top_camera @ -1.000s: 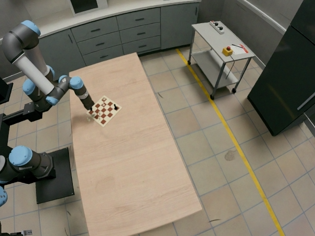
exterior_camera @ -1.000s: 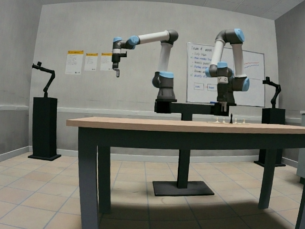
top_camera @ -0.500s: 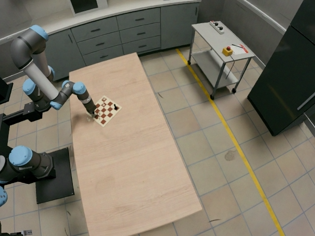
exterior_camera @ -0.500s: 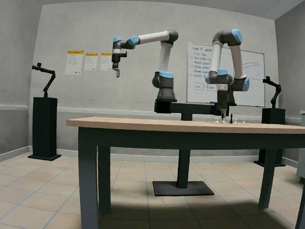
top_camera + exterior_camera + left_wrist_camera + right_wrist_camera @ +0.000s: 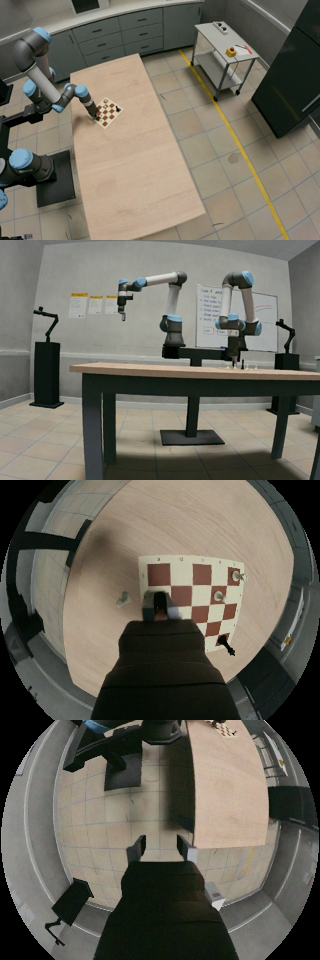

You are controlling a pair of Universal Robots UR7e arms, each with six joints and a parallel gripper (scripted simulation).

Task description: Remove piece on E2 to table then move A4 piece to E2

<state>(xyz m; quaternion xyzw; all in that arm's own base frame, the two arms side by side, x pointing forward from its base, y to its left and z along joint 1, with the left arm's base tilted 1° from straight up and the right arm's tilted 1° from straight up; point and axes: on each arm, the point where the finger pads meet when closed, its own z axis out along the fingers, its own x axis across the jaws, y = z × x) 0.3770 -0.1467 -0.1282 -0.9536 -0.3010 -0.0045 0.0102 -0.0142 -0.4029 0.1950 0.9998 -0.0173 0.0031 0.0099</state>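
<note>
Pale piece (image 5: 234, 366), probably the A4 one, is clamped by the left gripper (image 5: 96, 117) (image 5: 234, 359) (image 5: 161, 608) at the board (image 5: 105, 127) (image 5: 222, 368) (image 5: 170, 559) (image 5: 225, 729); next should come careful lowering onto E2, then release. Beyond, the removed piece (image 5: 89, 120) (image 5: 227, 365) (image 5: 123, 599) stands on the table (image 5: 142, 155) (image 5: 155, 369) (image 5: 175, 520) (image 5: 230, 785), and the right gripper (image 5: 27, 236) (image 5: 123, 317) (image 5: 161, 841) has its fingers apart.

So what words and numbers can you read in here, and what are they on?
"Team 4 week", on the whiteboard; an arm hides what comes next.
Too blurry: the list and boxes below it.
Too small: the three wall posters.
Too small: the marks along the chessboard edges.
</note>
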